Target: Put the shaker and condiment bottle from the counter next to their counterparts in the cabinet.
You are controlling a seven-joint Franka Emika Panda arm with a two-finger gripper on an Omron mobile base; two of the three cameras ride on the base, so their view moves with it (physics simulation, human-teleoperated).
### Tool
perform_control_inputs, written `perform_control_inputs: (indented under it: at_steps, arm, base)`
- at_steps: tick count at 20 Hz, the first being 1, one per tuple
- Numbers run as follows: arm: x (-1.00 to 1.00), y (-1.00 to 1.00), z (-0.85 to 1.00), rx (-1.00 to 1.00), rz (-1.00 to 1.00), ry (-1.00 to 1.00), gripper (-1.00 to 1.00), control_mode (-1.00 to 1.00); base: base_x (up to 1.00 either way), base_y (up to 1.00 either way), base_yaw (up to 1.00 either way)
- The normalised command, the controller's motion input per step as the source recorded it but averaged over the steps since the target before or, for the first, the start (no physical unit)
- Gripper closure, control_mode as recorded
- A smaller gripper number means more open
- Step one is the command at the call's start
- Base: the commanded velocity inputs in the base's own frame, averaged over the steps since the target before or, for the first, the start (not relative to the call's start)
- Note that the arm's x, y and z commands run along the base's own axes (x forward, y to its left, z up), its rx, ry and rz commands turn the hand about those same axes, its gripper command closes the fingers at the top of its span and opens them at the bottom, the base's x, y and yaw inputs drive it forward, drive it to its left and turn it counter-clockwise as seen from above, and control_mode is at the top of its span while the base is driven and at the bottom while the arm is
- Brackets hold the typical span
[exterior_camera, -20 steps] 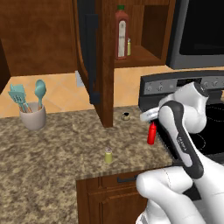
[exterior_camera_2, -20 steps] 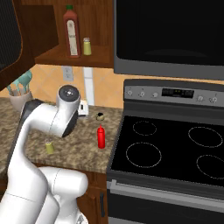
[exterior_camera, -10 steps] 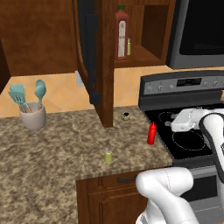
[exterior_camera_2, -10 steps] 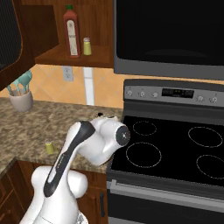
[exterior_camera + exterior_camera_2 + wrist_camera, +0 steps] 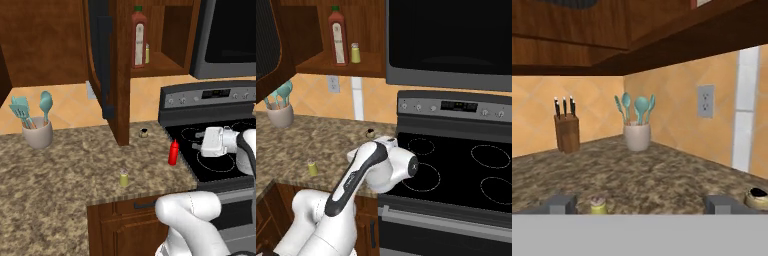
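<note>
I have my gripper [image 5: 640,204] apart and empty, low over the stove, and must next approach the condiment bottle [image 5: 173,152] near the counter's right edge.

Tabletop [image 5: 60,165]: brown-and-tan speckled granite. Shaker [image 5: 123,178]: yellow-green, pale silvery cap. Condiment bottle [image 5: 173,152]: all red. Cabinet [image 5: 120,70]: dark reddish-brown wood. Tall bottle [image 5: 139,37]: red-brown, green cap, white label. Utensils [image 5: 30,107]: teal, in a pale grey-white crock [image 5: 37,135]. Backsplash [image 5: 677,110]: orange-tan tile. Stove [image 5: 456,165]: black top, white burner rings. Knife block [image 5: 566,132]: brown.
</note>
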Motion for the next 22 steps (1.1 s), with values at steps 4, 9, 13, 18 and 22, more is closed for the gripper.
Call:
perform_control_inputs:
  at_steps: [4,9,13,18,22]
  arm:
    - [0.48,-0.17,-0.41,-0.15,0.24,0.00,-1.00,-1.00]
    - [0.19,-0.10,-0.16,-0.08,0.10,0.00,-1.00,-1.00]
    - [0.02,0.00,-0.01,0.00,0.00,-0.02,-1.00,-1.00]
    - [0.13,0.36,-0.35,0.00,0.00,0.00,-1.00,-1.00]
    - [0.09,0.47,-0.33,0.00,0.00,0.00,-1.00,-1.00]
  base:
    - [0.00,0.00,0.00]
    - [0.00,0.00,0.00]
    - [0.00,0.00,0.00]
    - [0.00,0.00,0.00]
    - [0.00,0.00,0.00]
